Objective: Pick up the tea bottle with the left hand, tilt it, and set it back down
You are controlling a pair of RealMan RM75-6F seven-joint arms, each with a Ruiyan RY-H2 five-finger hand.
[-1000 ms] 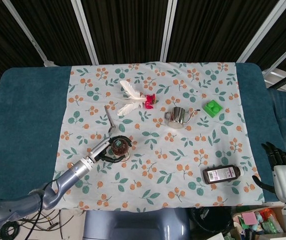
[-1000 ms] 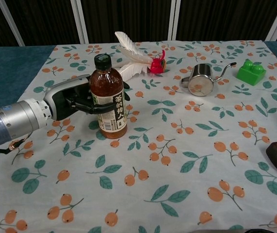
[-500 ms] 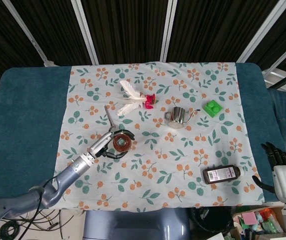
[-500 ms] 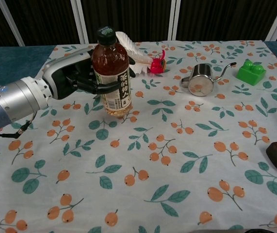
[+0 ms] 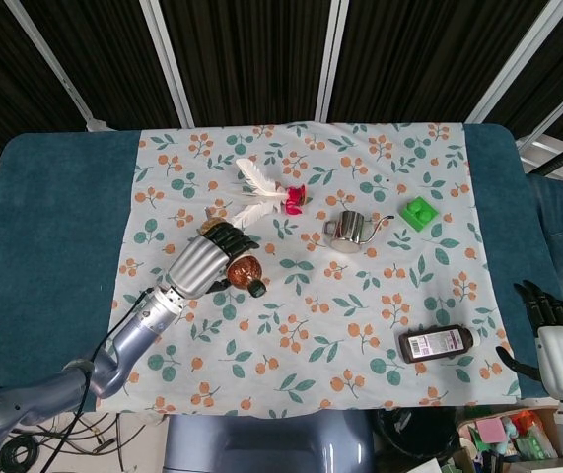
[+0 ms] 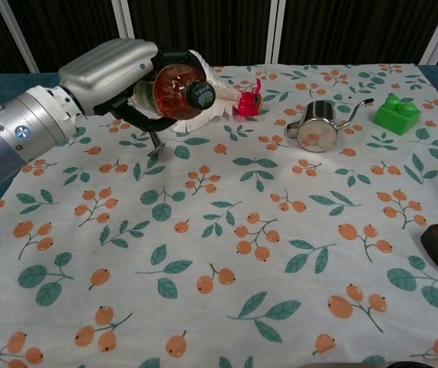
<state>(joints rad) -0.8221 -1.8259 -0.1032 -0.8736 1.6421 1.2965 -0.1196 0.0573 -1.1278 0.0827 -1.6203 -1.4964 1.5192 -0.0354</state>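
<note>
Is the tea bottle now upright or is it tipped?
Tipped. The left hand holds the tea bottle above the cloth, nearly on its side, its capped neck pointing toward the chest camera.

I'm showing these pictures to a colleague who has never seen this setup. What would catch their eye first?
Most striking is the left hand holding the tea bottle tipped over in the air above the floral cloth, cap towards the chest camera. Behind it lies a white feather toy with a red base, with a small steel kettle and a green block off to the right.
</note>
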